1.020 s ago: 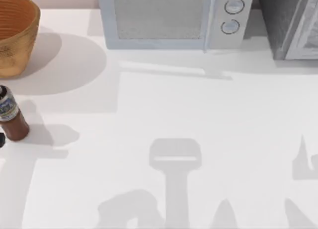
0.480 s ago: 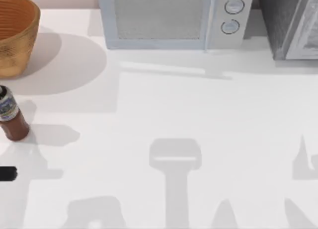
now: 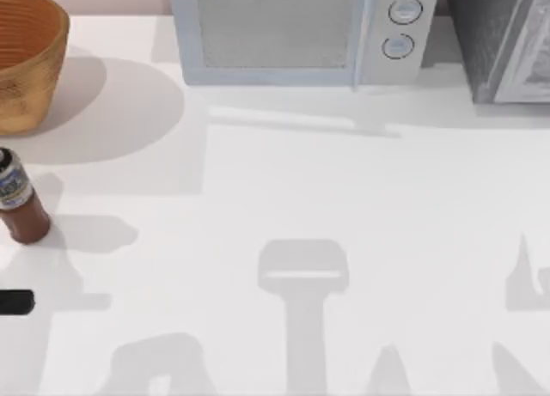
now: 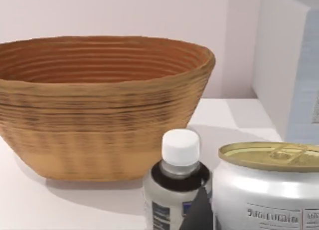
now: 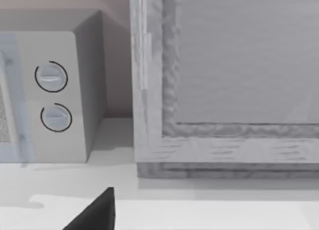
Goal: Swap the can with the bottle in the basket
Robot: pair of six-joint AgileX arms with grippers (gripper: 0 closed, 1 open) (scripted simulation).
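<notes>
Bottle stands upright on table at top view's far left edge, just in front of basket, which sits in the far-left corner; the two are near but apart. Left wrist view looks level across the tabletop: bottle w/ pale cap close up, can right beside it & looking even closer to the lens, gold lid up, basket behind both. Can's lower part is cut off at the frame edge, so can't tell whether it rests on the table or is carried. Dark wedge low in that view, between bottle & can, is prob. a finger of the left gripper; whether it's spread, pressed together or pinching the can, can't tell. In top view a small dark bit at the left edge, nearer than the bottle, looks like part of that arm. Basket interior seems empty as far as the wrist view reaches, so judging by layout: can is already out, bottle not yet in. Next step prob. needs the can carried away to the right of the basket; bottle stays on the table, but the can crowding the bottle could get knocked. Right gripper is parked off to the right, facing microwave & a grey cabinet; one dark fingertip visible, state can't tell.
</notes>
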